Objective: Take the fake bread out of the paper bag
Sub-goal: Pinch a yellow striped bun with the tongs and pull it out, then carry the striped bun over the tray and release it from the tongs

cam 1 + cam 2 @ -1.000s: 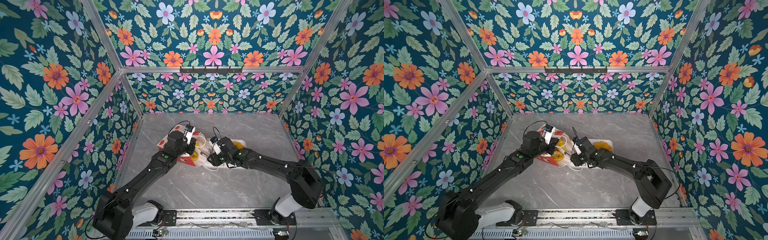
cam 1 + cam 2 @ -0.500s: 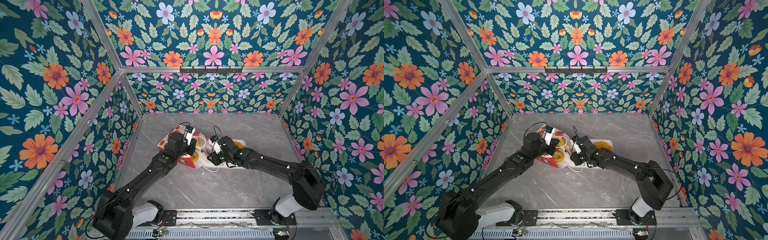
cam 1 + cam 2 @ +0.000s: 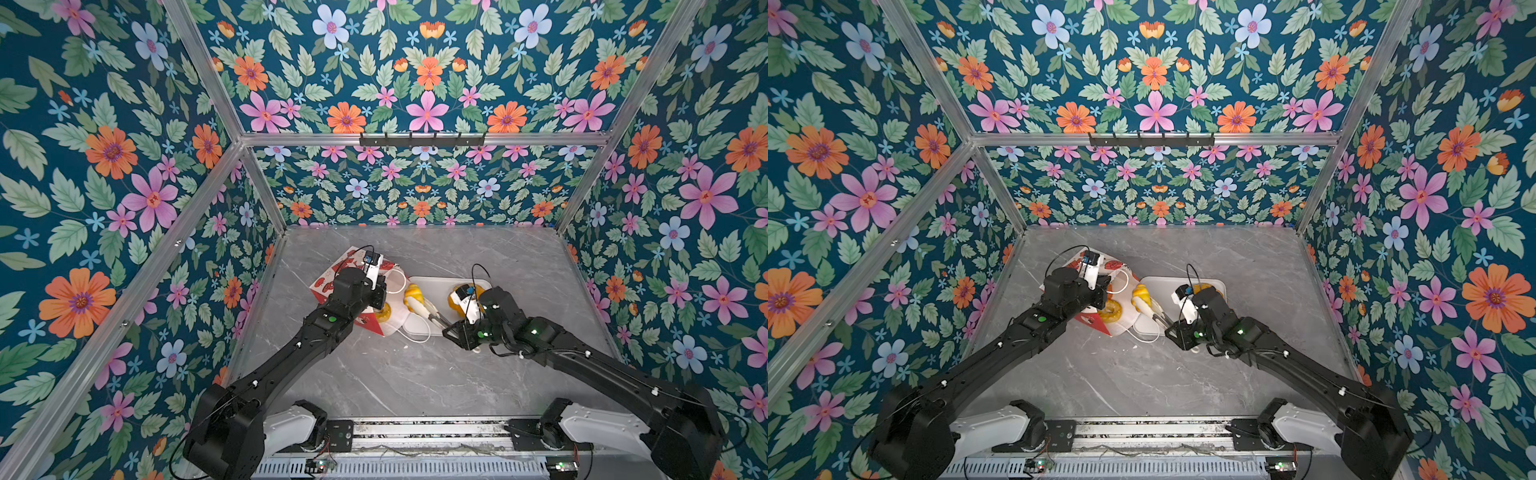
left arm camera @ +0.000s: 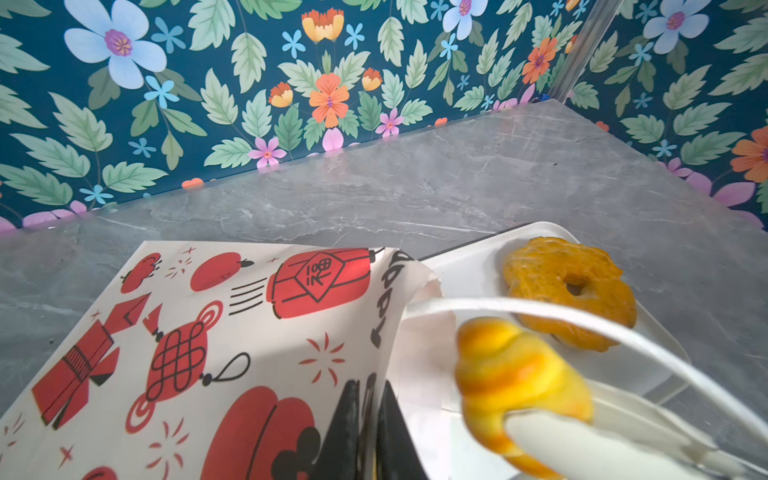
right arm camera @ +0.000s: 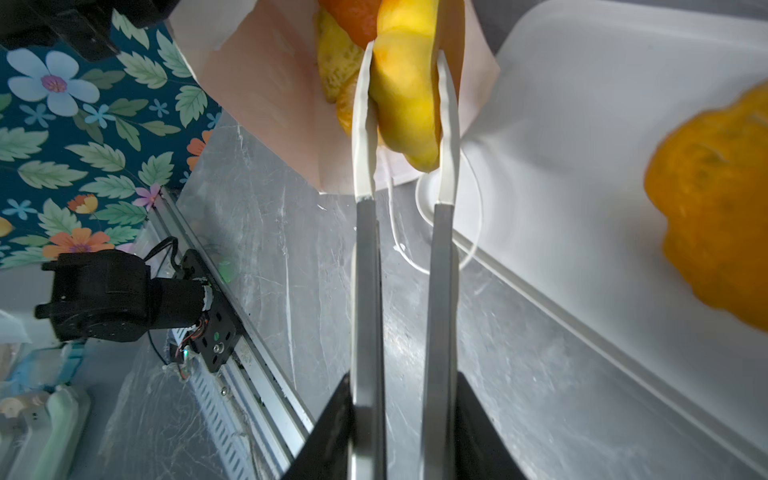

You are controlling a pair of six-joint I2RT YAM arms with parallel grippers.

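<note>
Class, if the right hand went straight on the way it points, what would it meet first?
Likely the open paper bag and the fake bread inside it, just beyond its held croissant.

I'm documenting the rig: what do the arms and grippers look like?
The left arm and right arm are black, jointed links on white bases, with green lights and black cables looping at the wrists. The right gripper has grey fingers with white tips; the left gripper has black ones.

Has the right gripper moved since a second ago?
Yes: the right gripper, gripping a glossy yellow toy croissant, has drawn back from the red-and-white paper bag toward the white tray.
</note>
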